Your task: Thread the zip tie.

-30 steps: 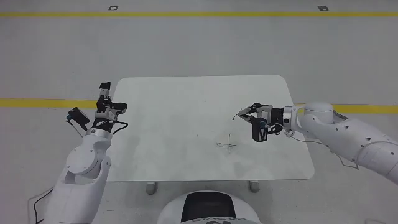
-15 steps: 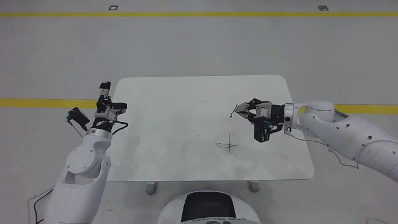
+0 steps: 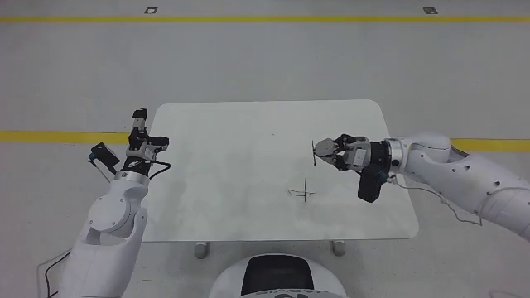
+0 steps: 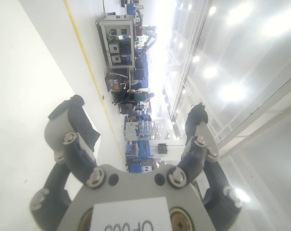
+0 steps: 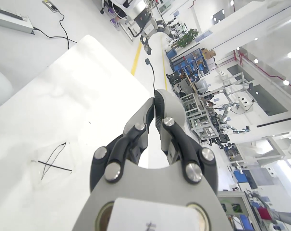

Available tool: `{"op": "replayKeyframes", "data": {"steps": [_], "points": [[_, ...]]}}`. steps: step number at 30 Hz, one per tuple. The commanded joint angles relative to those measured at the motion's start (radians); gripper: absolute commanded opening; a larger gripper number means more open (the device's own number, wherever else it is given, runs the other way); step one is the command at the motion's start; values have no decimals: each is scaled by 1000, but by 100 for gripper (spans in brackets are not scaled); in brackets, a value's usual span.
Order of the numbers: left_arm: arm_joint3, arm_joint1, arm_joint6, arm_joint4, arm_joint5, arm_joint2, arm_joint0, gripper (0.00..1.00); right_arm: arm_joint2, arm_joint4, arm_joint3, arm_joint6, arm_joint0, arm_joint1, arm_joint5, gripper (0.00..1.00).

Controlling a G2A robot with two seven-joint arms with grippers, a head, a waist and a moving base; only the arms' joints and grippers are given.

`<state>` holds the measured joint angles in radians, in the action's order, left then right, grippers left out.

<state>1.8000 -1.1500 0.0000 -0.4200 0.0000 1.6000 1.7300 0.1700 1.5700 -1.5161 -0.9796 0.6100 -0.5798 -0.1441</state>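
My right gripper (image 3: 325, 149) hovers over the right half of the white table (image 3: 232, 132), shut on a thin black zip tie (image 3: 315, 150). In the right wrist view the zip tie (image 5: 153, 78) sticks out past the closed fingertips (image 5: 157, 97) and ends in a small head. Two more thin black zip ties (image 3: 303, 190) lie crossed on the table, closer to the robot than the gripper; they are the crossed ties (image 5: 53, 159) in the right wrist view. My left gripper (image 3: 138, 128) stands at the table's left edge, pointing forward, open and empty, its fingers (image 4: 73, 121) wide apart.
The table's right edge (image 3: 397, 157) lies just beyond the right gripper. Bare tabletop (image 5: 63, 85) stretches between the two arms.
The right gripper has risen and its wrist has rotated, turning the held zip tie more upright. The left arm has not moved.
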Motion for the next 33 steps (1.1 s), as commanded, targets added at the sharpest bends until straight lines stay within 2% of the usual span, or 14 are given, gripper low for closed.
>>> {"op": "replayKeyframes", "data": {"steps": [1,7,11,12,23,25,33], "points": [[0,0,0,0,0,0,0,100,0,0,9,-23,10,-2,14,0],[0,0,0,0,0,0,0,100,0,0,42,-63,49,-10,64,0],[0,0,0,0,0,0,0,100,0,0,98,-131,78,-15,164,0],[0,0,0,0,0,0,0,100,0,0,126,-177,91,-18,212,0],[0,0,0,0,0,0,0,100,0,0,126,-177,91,-18,212,0],[0,0,0,0,0,0,0,100,4,0,124,-155,99,-21,230,0],[0,0,0,0,0,0,0,100,0,0,224,-281,105,-32,357,0]]}}
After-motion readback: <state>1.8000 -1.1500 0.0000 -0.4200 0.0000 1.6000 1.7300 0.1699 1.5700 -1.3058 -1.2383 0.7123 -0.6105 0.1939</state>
